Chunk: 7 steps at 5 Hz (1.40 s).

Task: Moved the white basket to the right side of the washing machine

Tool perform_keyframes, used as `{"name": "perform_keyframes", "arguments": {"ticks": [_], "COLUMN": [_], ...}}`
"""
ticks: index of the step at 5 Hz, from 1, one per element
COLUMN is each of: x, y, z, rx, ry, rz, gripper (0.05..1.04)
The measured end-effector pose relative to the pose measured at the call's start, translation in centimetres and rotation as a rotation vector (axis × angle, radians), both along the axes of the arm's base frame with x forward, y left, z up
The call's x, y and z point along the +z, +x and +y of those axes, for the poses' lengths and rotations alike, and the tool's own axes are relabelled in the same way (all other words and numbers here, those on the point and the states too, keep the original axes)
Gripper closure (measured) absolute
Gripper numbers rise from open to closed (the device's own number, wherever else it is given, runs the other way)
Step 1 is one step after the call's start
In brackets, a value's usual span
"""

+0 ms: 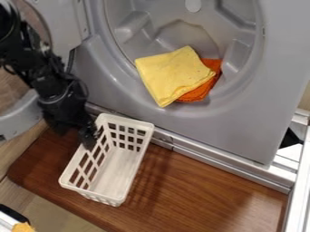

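My gripper (88,136) hangs down at the left, at the upper left wall of the white basket. The white basket (115,167) is upright and empty on the brown wooden board, left of the middle, with its long side running from upper right to lower left. Behind it stands the grey washing machine (242,122), its round opening facing the board. The gripper's tips overlap the basket's left rim; whether they hold it I cannot tell.
A yellow cloth (172,72) and an orange cloth (203,88) lie in the machine's opening. The machine's open door (24,113) is at the left. Wooden board (205,195) extends right of the basket, up to a metal frame (297,181).
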<state>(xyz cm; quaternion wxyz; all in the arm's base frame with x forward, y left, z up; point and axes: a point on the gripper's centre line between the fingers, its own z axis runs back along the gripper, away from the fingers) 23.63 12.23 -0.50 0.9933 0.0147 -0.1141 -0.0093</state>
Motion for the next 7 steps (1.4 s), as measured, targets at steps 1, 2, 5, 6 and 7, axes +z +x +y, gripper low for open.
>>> {"name": "perform_keyframes", "arguments": {"ticks": [1, 2, 5, 6, 7], "x": [-1.7, -3.4, -4.6, -3.7, -3.1], "y": [-0.4, -0.5, -0.4, -0.4, -0.4], "z": [-0.2, -0.7, -1.4, -1.4, -1.8], "rx": [0.01, 0.014, 0.024, 0.029, 0.068], "ry": [-0.031, -0.077, -0.087, -0.081, -0.085], "rz": [0.035, 0.06, 0.053, 0.043, 0.032], "gripper": [0.083, 0.083, 0.728, 0.921, 0.985]}}
